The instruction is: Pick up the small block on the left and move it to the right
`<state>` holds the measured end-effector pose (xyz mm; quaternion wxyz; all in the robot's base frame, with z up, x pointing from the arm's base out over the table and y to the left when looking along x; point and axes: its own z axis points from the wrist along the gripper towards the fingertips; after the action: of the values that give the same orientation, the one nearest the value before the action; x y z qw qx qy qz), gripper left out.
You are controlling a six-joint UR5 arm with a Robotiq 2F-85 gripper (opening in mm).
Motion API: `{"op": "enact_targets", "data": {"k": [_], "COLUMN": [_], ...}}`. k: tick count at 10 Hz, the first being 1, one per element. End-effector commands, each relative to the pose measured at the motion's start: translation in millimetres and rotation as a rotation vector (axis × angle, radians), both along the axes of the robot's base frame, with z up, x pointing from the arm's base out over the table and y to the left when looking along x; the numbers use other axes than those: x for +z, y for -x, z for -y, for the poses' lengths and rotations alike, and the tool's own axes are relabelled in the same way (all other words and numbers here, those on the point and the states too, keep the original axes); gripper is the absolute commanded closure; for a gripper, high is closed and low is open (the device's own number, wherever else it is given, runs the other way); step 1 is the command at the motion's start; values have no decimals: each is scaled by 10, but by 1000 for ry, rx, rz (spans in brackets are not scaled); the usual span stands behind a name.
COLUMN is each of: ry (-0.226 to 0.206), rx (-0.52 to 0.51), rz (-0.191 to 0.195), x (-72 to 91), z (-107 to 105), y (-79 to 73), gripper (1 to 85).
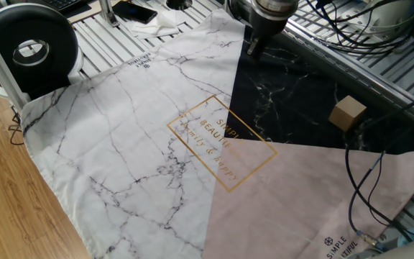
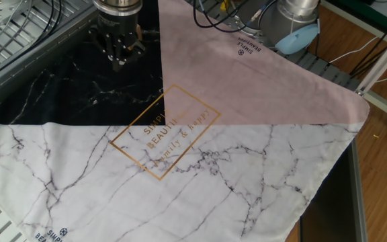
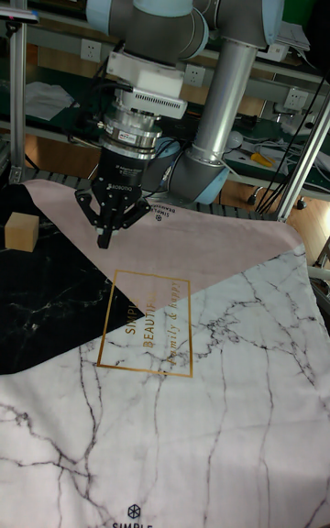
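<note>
Small block (image 1: 348, 113): one plain light-tan cube, faces unmarked, edges crisp, wood or cardboard-like in look. It sits flat on the black marbled section of the cloth (image 1: 142, 137), close to that section's outer edge and near the black cables (image 1: 361, 183). In the tall fixed view the small block (image 3: 21, 230) shows at the far left, on the black section just beside the pink one. It falls outside the other fixed view.

Pincer (image 3: 108, 228): hangs above the cloth, pointing down, well apart from the block. Its fingers slant inward and the tips meet at a point; clenched, with nothing between them. In the other fixed view the pincer (image 2: 118, 59) stands over the black section near the seam with the pink.

Cloth: three-part print of white marble, black marble and plain pink, with a gold-framed text panel (image 2: 164, 130) at the middle. It covers the slatted metal desk (image 1: 113, 36).

Robot arm (image 3: 197, 42): grey tube links, pale blue joint caps.
</note>
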<state>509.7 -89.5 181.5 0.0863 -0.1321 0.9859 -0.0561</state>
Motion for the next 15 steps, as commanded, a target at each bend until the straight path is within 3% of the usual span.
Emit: {"op": "enact_targets", "data": {"k": [1, 2, 3, 4, 5, 8, 9, 10, 11, 13, 15], "ry": [-12, -100, -132, -47, -32, -63, -66, -98, -85, -31, -32], "rx": [-6, -20, -24, -29, -84, -97, -103, -89, -64, 8, 26], "rz": [7, 22, 28, 27, 21, 7, -23, -80, -128, -155, -156], "x": [11, 11, 17, 16, 13, -43, -65, -83, -88, -96, -155], "z": [-19, -238, -316, -98, -56, -15, 43, 45, 177, 551, 701], "y": [-15, -54, -70, -62, -33, -99, -75, 6, 87, 115, 201], "gripper": [847, 847, 847, 847, 847, 847, 847, 847, 847, 847, 847]}}
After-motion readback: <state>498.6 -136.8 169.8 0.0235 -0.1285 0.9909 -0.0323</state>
